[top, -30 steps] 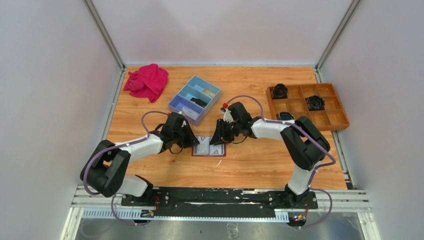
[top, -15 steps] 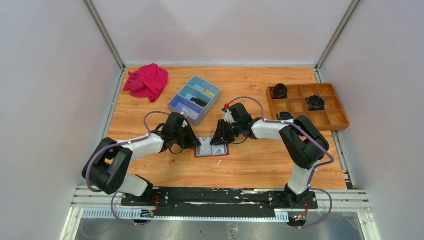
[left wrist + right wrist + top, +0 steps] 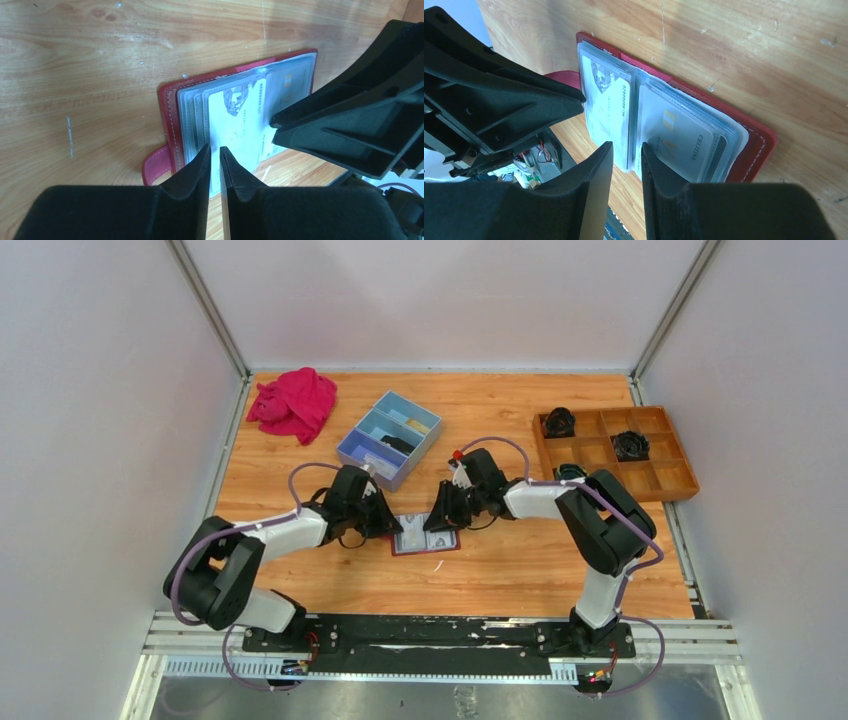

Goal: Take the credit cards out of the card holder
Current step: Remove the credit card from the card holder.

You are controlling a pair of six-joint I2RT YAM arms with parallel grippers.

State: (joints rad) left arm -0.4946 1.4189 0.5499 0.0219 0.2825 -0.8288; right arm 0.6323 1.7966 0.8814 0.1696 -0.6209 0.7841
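Fingers of left gripper [image 3: 215,150] and right gripper [image 3: 626,147] sit nearly closed over the open card holder [image 3: 420,538]; whether gripping, I cannot tell; holder has nudged rightward on the counter [image 3: 500,575]; credit cards [image 3: 606,105] remain pocketed.

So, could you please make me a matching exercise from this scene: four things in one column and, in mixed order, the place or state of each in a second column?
Things:
1. card holder
2. pink cloth
3. blue box
4. wooden tray

Places or states:
A. far left corner
B. lying open, credit cards in its pockets
C. right side, black parts inside
D. left of centre, three compartments

Pairs: 1-B, 2-A, 3-D, 4-C.
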